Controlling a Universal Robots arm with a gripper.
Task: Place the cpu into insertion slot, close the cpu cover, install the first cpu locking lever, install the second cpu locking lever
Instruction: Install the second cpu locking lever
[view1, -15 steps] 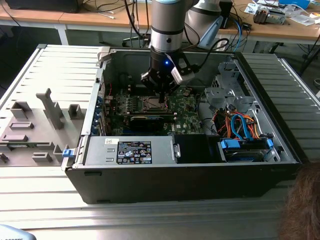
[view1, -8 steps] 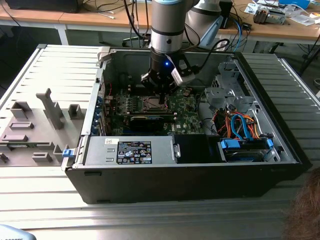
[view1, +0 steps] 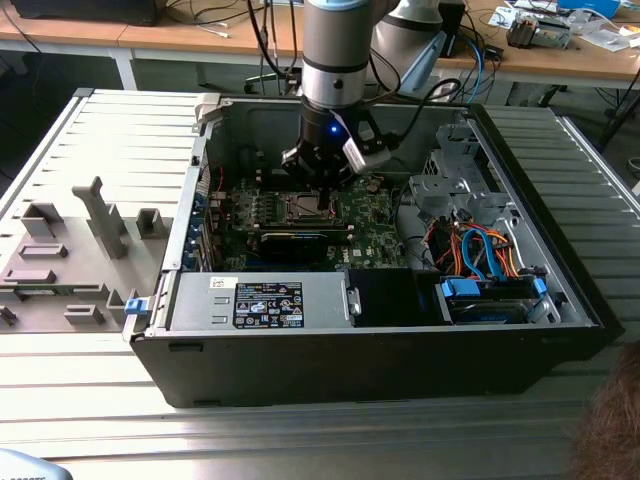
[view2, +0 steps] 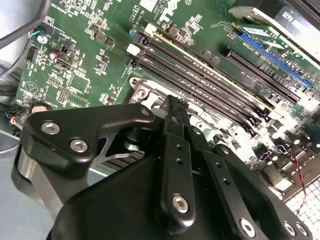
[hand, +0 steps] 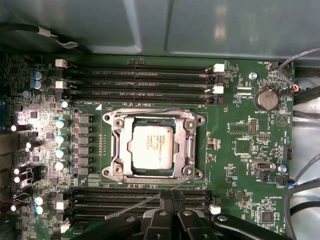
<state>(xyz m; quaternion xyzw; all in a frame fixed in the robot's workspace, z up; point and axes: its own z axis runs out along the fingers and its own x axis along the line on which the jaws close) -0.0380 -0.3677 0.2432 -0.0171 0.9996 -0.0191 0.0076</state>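
**My hand is down by the chip**

I am the robot arm, reaching down into the open computer case (view1: 380, 340). My gripper (view1: 322, 195) hangs just above the green circuit board (hand: 240, 165).

In the first wrist view, the cpu (hand: 151, 146) lies flat in the insertion slot (hand: 112, 150). Its pale silver top faces up. The cpu cover (hand: 187, 145) is down around it, and the chip shows through its square window. A thin metal locking lever (hand: 145, 201) sticks out at a slant, from the slot's corner across the long black memory slots (hand: 140, 82) near my fingers (hand: 167, 210).

My black fingers are pressed close together, with no gap that I can see. They do not pinch the lever. Their tips are just beside it.

Grey holders (view1: 100, 215) sit on the table (view1: 300, 440) at the exterior view's left.
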